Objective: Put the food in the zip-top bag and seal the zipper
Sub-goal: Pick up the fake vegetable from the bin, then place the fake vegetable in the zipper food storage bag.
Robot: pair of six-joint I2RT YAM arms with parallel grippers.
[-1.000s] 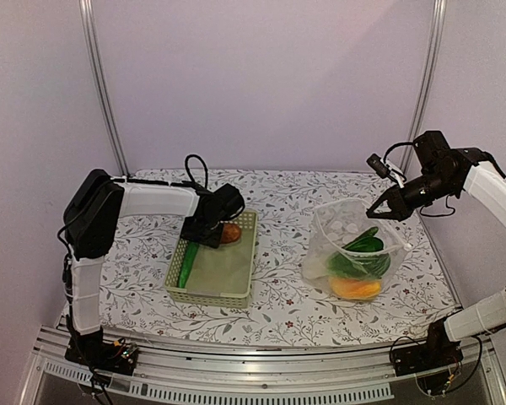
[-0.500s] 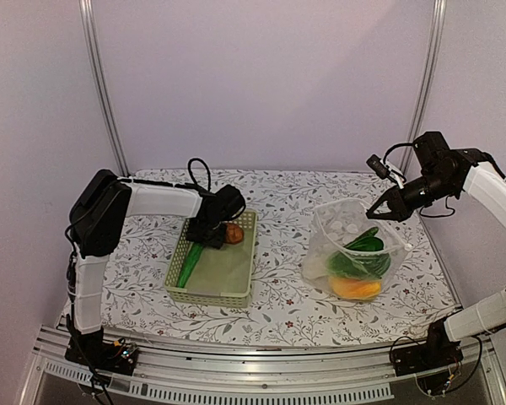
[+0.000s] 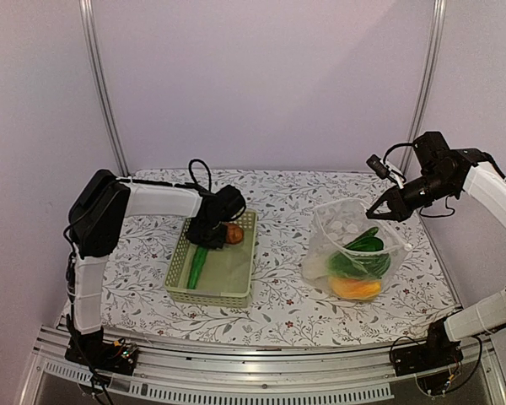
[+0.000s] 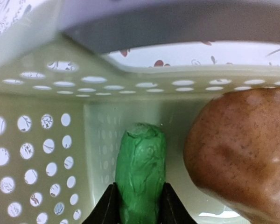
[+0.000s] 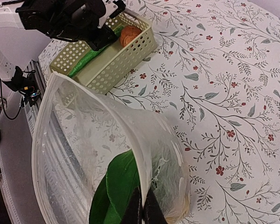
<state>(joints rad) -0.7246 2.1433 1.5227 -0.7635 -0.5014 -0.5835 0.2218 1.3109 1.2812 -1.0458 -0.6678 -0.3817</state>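
My left gripper [image 3: 205, 238] is down inside the pale green basket [image 3: 238, 295], shut on a long green vegetable [image 4: 141, 172] [image 3: 196, 267]; black fingers [image 4: 108, 205] press both its sides. A reddish-brown potato-like food [image 4: 240, 149] [image 3: 234, 234] lies right beside it. My right gripper [image 3: 379, 211] is shut on the whitish zipper rim [image 5: 144, 163] of the clear zip-top bag [image 3: 347, 245], holding its mouth open and raised. Inside the bag lie green foods [image 3: 358, 257] [image 5: 114, 191] and a yellow-orange one [image 3: 355, 288].
The basket [image 5: 107, 63] stands left of centre on the flowered tablecloth [image 3: 278, 202]. The bag stands at the right, near the table's right edge. Metal posts [image 3: 101, 93] rise at the back corners.
The green vegetable's free end has swung from the basket's left wall toward its middle. My left gripper shifted slightly toward the brown food. The right arm and bag have not moved.
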